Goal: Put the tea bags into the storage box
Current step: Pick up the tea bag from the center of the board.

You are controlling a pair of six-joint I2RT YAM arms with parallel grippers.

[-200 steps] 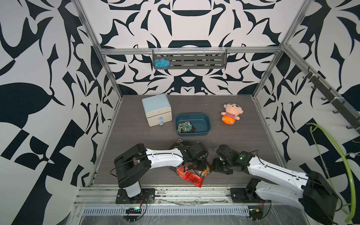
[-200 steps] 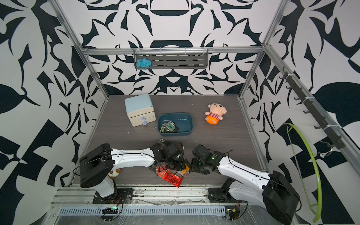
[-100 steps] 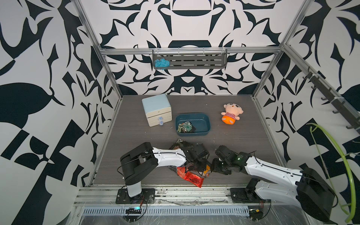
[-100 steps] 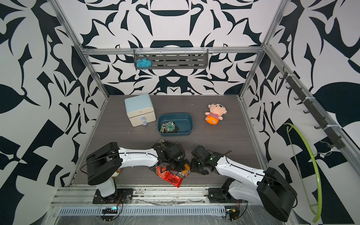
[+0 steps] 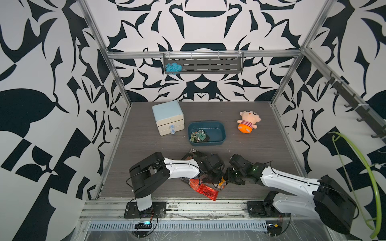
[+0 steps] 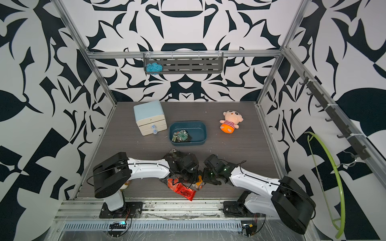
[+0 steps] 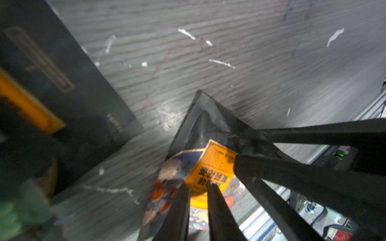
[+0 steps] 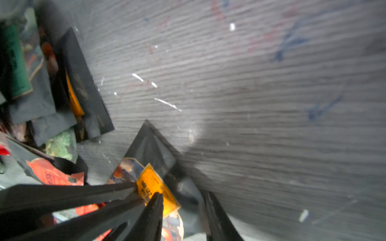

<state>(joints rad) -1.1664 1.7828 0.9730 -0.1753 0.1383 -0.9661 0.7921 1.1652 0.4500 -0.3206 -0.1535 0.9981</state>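
Observation:
Near the table's front edge, my two grippers meet over one black tea bag with an orange label. My left gripper is shut on its labelled end. My right gripper is open, its jaws standing on either side of the same sachet. A shiny red tea bag lies just in front of it, and several dark ones are heaped under my left wrist. The teal storage box sits mid-table with a few tea bags inside.
A pale blue and cream drawer cabinet stands left of the box. A plush doll lies to its right. A grey wall shelf with blue yarn hangs at the back. The metal rail runs along the front edge.
My right gripper's jaws have narrowed around the orange-labelled tea bag. My left arm's elbow has shifted slightly right, while its gripper has stayed on the sachet.

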